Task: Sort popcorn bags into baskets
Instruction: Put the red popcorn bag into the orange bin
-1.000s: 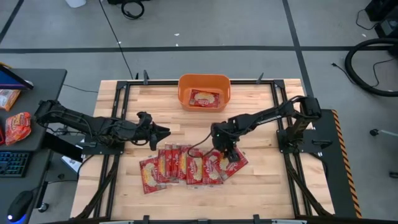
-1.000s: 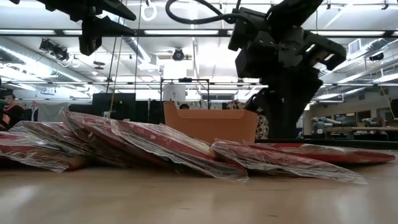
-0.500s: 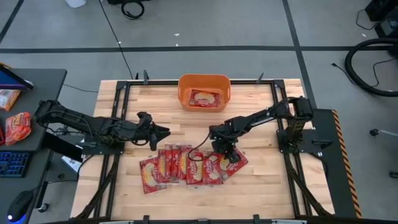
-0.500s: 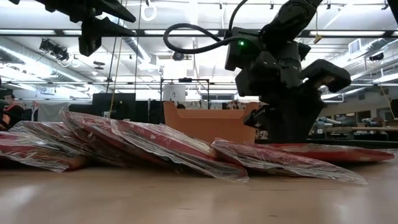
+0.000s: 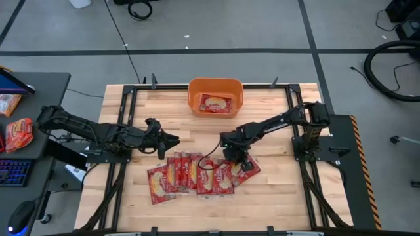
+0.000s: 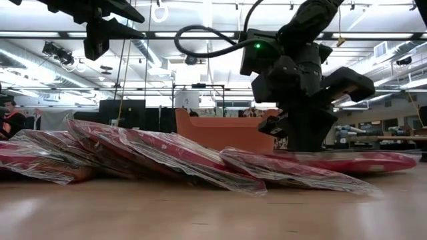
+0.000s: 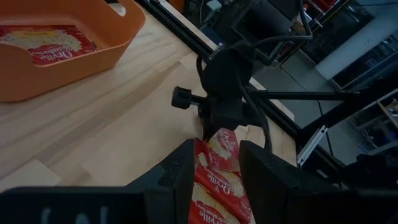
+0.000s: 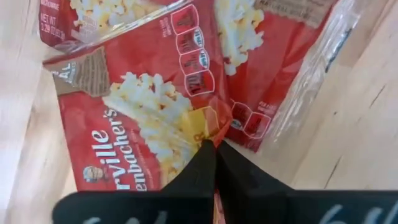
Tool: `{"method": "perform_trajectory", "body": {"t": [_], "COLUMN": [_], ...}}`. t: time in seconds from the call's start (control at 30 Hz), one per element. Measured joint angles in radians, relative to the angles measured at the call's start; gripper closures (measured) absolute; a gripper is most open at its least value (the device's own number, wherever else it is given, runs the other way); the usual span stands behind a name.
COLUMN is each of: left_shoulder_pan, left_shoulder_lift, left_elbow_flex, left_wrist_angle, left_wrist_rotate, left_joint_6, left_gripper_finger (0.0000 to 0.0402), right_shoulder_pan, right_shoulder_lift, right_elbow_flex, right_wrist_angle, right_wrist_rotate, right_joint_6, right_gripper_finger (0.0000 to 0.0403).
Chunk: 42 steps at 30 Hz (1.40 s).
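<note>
Table: a pale wooden top [image 5: 262, 190] in a black frame is sitting on a grey floor, with a workshop room showing beyond it in the low view
Side desk: an orange-red snack packet [image 5: 18, 134] is lying on the dark desk left of the table
Left gripper: the left gripper [image 5: 172, 138] is hovering over bare wood left of centre, its fingers [image 7: 186, 168] standing apart and holding nothing, pointing toward the packets
Popcorn bags: a row of overlapping red popcorn bags [image 5: 190, 176] is lying across the near middle of the table, leaning on one another in the low view [image 6: 153, 153]
Basket: the orange basket [image 5: 215, 96] is standing at the far middle edge, with one popcorn bag lying flat inside it [image 7: 46, 45]
Right gripper: the right gripper [image 5: 236, 157] is reaching down at the right end of the row, its fingertips [image 8: 214, 165] pressed together and pinching the edge of the end bag [image 8: 149, 130]
End bag: it is lying low on the table, overlapping its neighbour
</note>
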Motion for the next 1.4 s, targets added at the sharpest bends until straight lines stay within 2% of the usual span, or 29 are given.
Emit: {"method": "perform_trajectory", "body": {"t": [0.33,0.53,0.77,0.97,1.13,1.27,1.4], "left_shoulder_pan": [0.0,0.0,0.0,0.0,0.0,0.0,0.0], "left_shoulder_lift": [0.0,0.0,0.0,0.0,0.0,0.0,0.001], "left_elbow_flex": [0.0,0.0,0.0,0.0,0.0,0.0,0.0], "left_wrist_angle": [0.0,0.0,0.001,0.001,0.003,0.003,0.004], "left_wrist_rotate": [-0.017,-0.023,-0.024,-0.027,-0.068,-0.104,-0.065], "left_joint_6": [0.003,0.0,0.0,0.0,0.0,0.002,0.001], "left_gripper_finger": [0.0271,0.0271,0.0271,0.0271,0.0271,0.0271,0.0271], "right_shoulder_pan": [-0.054,-0.152,-0.319,-0.446,-0.509,-0.54,-0.546], "right_shoulder_lift": [-0.075,-0.085,-0.086,-0.07,0.01,0.073,0.075], "right_elbow_flex": [0.237,0.444,0.624,0.638,0.638,0.638,0.637], "right_wrist_angle": [-0.231,-0.265,-0.202,-0.099,-0.068,-0.06,-0.098], "right_wrist_rotate": [0.147,0.288,0.399,0.375,0.343,0.341,0.337], "right_joint_6": [-0.004,0.014,0.017,0.017,0.002,0.005,0.024], "right_gripper_finger": [0.0398,0.0398,0.0398,0.0394,0.0384,0.0363,0.0328]}}
